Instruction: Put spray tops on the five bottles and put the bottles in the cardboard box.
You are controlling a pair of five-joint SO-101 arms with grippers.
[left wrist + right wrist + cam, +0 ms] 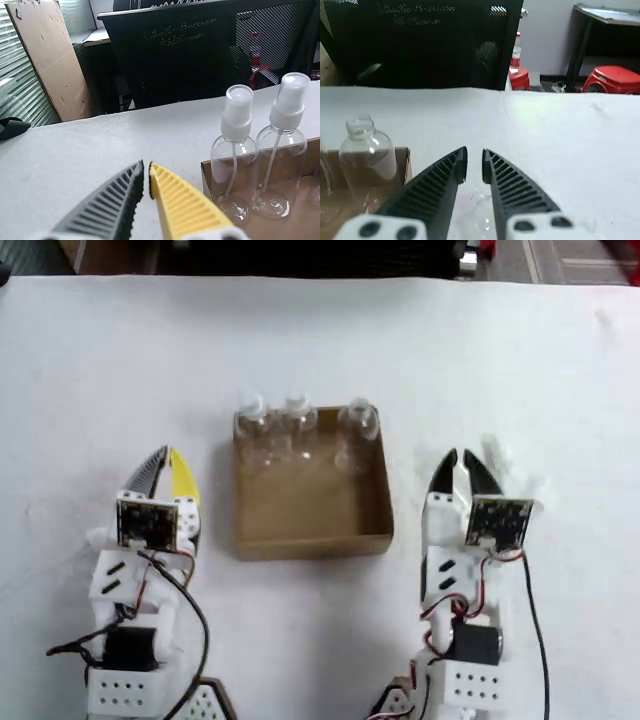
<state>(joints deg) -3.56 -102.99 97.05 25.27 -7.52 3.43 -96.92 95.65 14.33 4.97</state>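
Observation:
The cardboard box (pixel 310 530) lies between the two arms. Three clear bottles stand along its far wall. Two of them (pixel 234 150) (pixel 282 145) carry white spray tops, and the third bottle (pixel 367 155) has a bare neck. My left gripper (pixel 165 462), grey and yellow fingers together, rests on the table left of the box with nothing in it (pixel 146 175). Right of the box, my right gripper (pixel 460 462) holds its black fingers a narrow gap apart, empty (pixel 474 160). Something small and clear (pixel 480 199) glints on the cloth under its tips; I cannot tell what it is.
A white cloth (pixel 320 350) covers the table, bare beyond the box. Behind the far edge stand a black mesh chair (pixel 200 45), a leaning cardboard sheet (pixel 47 60) and red stools (pixel 612 80). Cables (pixel 190 610) trail from both arm bases near the front edge.

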